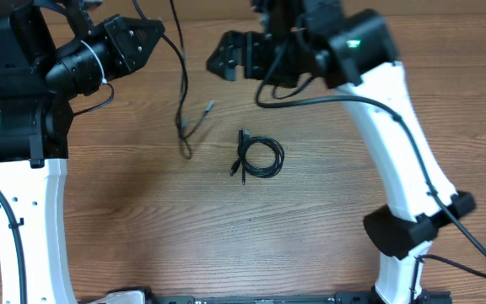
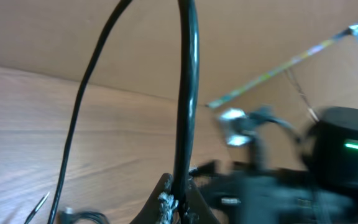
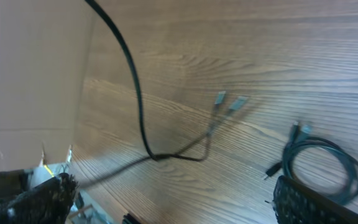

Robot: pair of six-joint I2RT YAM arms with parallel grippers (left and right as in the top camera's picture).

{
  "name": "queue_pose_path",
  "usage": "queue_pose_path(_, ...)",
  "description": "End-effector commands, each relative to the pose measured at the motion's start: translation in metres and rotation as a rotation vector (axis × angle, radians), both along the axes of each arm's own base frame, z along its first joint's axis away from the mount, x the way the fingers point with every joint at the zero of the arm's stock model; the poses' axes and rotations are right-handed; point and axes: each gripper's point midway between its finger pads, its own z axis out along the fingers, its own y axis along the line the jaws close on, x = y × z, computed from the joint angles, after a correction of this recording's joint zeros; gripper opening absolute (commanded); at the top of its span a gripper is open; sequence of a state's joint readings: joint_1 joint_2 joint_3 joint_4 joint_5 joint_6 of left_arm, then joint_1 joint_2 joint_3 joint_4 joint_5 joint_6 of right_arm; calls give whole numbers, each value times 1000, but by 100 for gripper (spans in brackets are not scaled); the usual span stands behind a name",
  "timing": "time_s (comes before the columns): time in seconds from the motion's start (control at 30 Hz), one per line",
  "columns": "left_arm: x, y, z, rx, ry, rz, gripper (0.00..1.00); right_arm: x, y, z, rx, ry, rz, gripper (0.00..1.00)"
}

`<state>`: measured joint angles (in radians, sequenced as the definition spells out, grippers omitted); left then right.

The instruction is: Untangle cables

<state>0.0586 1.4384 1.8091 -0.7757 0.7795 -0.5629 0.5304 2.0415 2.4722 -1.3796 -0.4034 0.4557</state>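
My left gripper (image 1: 157, 35) is shut on one thin black cable (image 2: 185, 93) and holds it raised at the back left. The cable (image 1: 182, 93) hangs down toward the table, and its metal plug ends (image 1: 208, 106) hang above the wood. The right wrist view shows the same cable (image 3: 135, 106) and its plugs (image 3: 229, 101). A coil of black cable (image 1: 260, 157) lies at the table's middle; it also shows in the right wrist view (image 3: 322, 163). My right gripper (image 1: 224, 57) is open and empty, raised behind the coil, its fingers wide apart (image 3: 179, 205).
A brown cardboard wall (image 2: 260, 37) stands along the back of the wooden table (image 1: 310, 219). Thicker black wiring (image 1: 310, 100) loops off the right arm. The arms' white bases stand at the front left (image 1: 32, 228) and front right (image 1: 403, 177).
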Motion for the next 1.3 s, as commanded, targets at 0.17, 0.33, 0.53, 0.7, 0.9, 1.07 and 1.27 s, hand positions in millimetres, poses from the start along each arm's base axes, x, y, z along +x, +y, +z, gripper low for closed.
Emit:
queue_pose_path(0.17,-26,-20,20,-83,3,-124,4,5,37,-24,45,48,57,100)
queue_pose_path(0.33,-29,-22,23,-154,64,-124,4,5,45,-42,19,81,63,73)
queue_pose_path(0.53,-27,-22,29,-185,70,-111,4,11,44,-82,-84,122,29,36)
queue_pose_path(0.7,-32,-26,31,-208,84,-142,4,16,47,-104,-108,157,29,25)
queue_pose_path(0.9,-30,-14,35,-204,51,-137,4,33,18,-120,-246,140,-129,7)
queue_pose_path(1.07,-30,22,21,-229,128,-48,4,55,-48,-132,-456,109,-324,4)
queue_pose_path(1.27,-39,35,28,-273,120,-88,4,65,-80,-134,-420,188,-391,4)
